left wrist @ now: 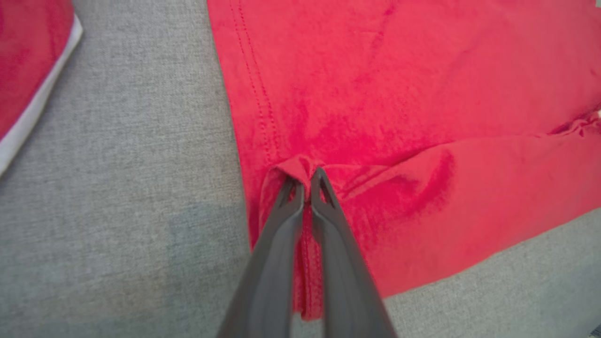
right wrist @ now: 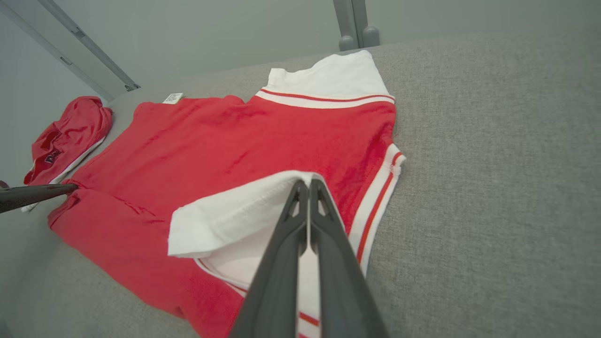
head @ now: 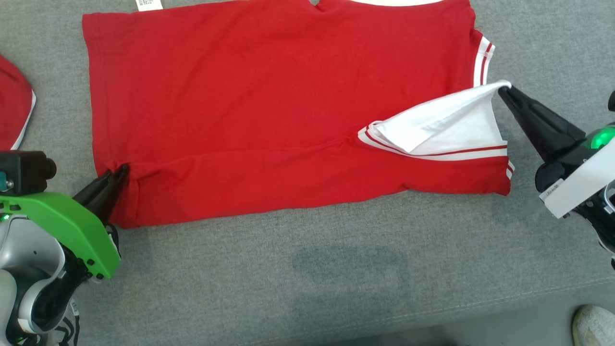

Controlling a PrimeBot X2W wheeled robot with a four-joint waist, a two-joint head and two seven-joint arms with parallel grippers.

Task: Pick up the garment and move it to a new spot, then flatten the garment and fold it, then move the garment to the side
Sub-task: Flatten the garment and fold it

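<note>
A red garment (head: 240,105) with white, red-striped trim lay spread flat on a grey fabric surface (head: 336,269). The left gripper (head: 120,170) was closed, pinching a bunched fold at the garment's near left hem. The right gripper (head: 503,91) was closed on the edge of a white panel (head: 447,125), holding it raised at the garment's right end. A white tag (head: 149,5) stuck out from the far edge, its print too small to read. Apart on the left lay another red cloth (head: 14,105) with a dark mark, possibly lettering, too blurred to read.
</note>
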